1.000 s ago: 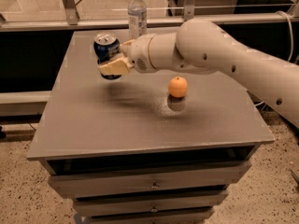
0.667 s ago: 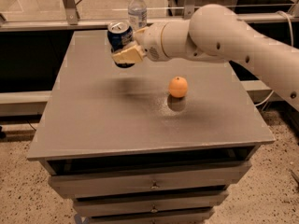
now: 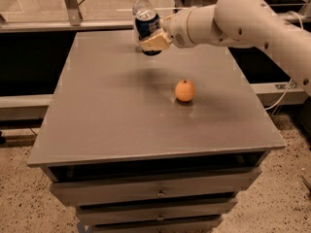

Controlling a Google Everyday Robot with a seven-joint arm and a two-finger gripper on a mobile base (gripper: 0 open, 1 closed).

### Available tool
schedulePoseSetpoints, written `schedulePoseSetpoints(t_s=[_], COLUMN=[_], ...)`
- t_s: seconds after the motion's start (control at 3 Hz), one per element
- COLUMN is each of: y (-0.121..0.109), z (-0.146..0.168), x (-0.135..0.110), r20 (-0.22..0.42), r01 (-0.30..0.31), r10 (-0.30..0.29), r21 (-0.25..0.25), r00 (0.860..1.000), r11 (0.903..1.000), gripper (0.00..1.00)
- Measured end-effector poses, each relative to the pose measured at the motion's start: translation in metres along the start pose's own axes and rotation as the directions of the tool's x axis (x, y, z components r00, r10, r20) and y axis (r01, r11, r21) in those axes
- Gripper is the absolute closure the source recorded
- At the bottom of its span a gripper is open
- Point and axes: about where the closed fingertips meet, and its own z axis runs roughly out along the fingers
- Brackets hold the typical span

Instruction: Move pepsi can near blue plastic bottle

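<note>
The pepsi can (image 3: pixel 147 25) is a small dark blue can held in my gripper (image 3: pixel 151 39) above the table's far edge. The gripper's tan fingers (image 3: pixel 154 41) are shut around the can's lower half. The blue plastic bottle (image 3: pixel 141 1), clear with a white cap, stands right behind the can at the back of the table; the can hides its lower part. The white arm reaches in from the right.
An orange (image 3: pixel 185 91) sits on the grey table (image 3: pixel 112 120) right of centre. The table has drawers below its front edge. A metal rail (image 3: pixel 48 25) and glass run behind the table.
The gripper has carried the can right and toward the back of the table, from left of the bottle to directly in front of it.
</note>
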Motion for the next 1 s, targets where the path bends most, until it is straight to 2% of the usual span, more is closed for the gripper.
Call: schedulePoseSetpoints(t_s=[0.33,0.67,1.0], y=[-0.055,-0.079,-0.095], z=[0.016,0.029,0.044], x=[0.032,0.051,0.065], r20=[-0.026,-0.028,-0.027], r01=[-0.019,-0.033,-0.021], r10=[0.02,0.036,0.023], r21=[0.057,0.083,0.102], r00=[0.999,0.999,0.999], r11=[0.9982,0.996,0.9946], gripper=[1.0,1.0,0.83])
